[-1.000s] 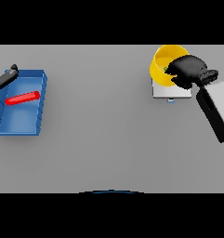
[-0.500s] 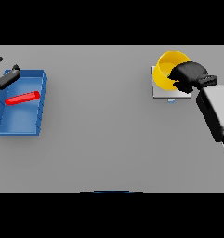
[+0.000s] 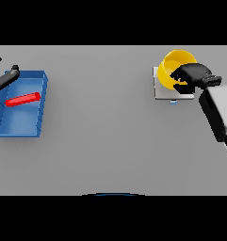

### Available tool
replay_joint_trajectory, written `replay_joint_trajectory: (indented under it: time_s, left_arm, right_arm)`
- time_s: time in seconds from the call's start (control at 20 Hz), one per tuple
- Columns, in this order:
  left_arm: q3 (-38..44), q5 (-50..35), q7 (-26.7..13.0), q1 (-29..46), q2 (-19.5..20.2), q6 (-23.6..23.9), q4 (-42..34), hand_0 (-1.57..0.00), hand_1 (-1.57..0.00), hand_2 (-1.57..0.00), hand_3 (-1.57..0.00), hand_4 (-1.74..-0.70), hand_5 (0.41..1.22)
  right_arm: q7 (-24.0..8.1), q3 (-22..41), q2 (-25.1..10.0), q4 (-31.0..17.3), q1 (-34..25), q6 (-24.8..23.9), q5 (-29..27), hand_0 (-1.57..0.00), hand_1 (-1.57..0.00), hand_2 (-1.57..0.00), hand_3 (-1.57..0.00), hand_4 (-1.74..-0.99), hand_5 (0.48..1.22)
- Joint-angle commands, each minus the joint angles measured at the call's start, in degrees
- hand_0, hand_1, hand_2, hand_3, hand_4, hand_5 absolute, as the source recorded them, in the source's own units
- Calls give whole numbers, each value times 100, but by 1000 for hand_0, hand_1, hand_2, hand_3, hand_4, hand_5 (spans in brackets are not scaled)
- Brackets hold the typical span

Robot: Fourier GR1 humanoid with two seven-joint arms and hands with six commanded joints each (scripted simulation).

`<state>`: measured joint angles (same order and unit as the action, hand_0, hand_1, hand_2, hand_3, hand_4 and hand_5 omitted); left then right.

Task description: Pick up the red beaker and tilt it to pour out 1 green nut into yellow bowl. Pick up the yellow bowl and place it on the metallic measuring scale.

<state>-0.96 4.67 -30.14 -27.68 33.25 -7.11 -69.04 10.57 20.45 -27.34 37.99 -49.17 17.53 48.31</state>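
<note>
One grey table (image 3: pixel 105 141) fills the view — on it sit one blue tray (image 3: pixel 20 123), one metal scale (image 3: pixel 167 92) and one yellow bowl (image 3: pixel 176 66). The one red beaker (image 3: pixel 22 99) lies flat inside the tray, far left. The right hand (image 3: pixel 192 74) grips the bowl's rim on the scale — the left hand (image 3: pixel 4 79), fingers loose, holds nothing by the tray's top corner.

Right hand (image 3: pixel 192 74) curled round yellow bowl (image 3: pixel 174 67) on metallic scale (image 3: pixel 163 89), table's far right; red beaker (image 3: pixel 22 99) lying in blue tray (image 3: pixel 43 84), far left.

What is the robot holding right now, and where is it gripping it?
The right hand grips the yellow bowl by its near-right rim, over the scale. The left hand holds nothing.
</note>
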Motion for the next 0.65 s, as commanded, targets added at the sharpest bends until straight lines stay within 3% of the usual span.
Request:
replay_joint_trajectory:
  time_s: [0.0,0.1,0.25,0.6]
  left_arm:
    - [16,-6,19,-3,10,11,-14,1,1,1,1,-835,768]
    - [40,-42,49,7,-4,19,-30,1,1,1,1,-840,764]
    - [-6,18,91,35,-44,33,74,1,1,1,1,-832,749]
    - [8,-9,10,16,-16,36,-49,1,1,1,1,-833,760]
  right_arm:
    - [-39,-53,17,-42,-24,36,-49,-946,-811,-708,-576,-1535,965]
    - [-44,-92,8,19,31,171,-137,-605,-556,-470,-391,-1496,890]
    - [-66,-61,38,0,53,178,-113,-309,-304,-240,-206,-1461,833]
    - [-124,44,17,-52,3,325,-18,-64,-63,-50,-42,-1390,779]
